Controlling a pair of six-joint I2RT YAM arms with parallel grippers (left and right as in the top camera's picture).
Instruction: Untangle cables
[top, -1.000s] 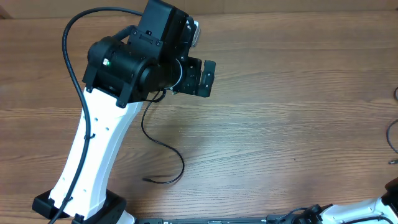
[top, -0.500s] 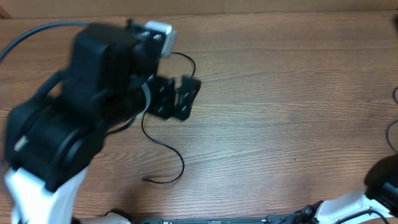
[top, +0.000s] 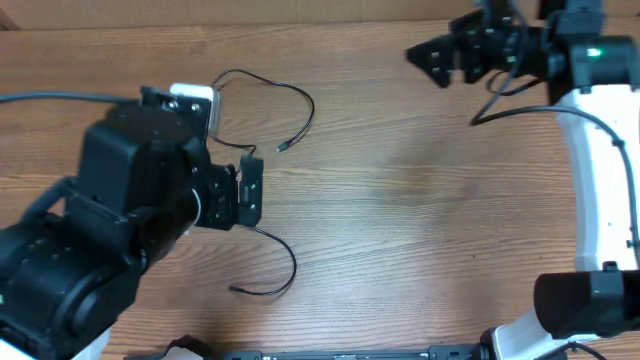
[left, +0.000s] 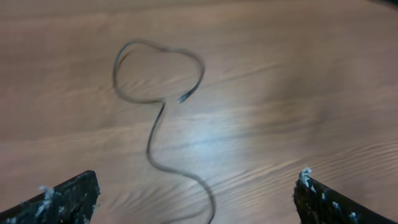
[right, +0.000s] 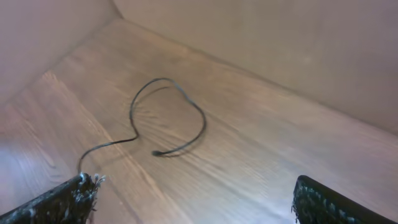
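Left claw (top: 245, 192) and right claw (top: 440, 58) both spread, pinching nothing, apparently readied for a pick; cable (left: 150, 146) lies slack on the desk (top: 420, 220), left of centre, partly under the left claw

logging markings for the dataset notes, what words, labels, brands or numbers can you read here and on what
No text reads in any view.
White block on the left arm: no legible print, too small to tell.
Green light on the right arm: a lamp, no character.
Cable and table: no markings visible.
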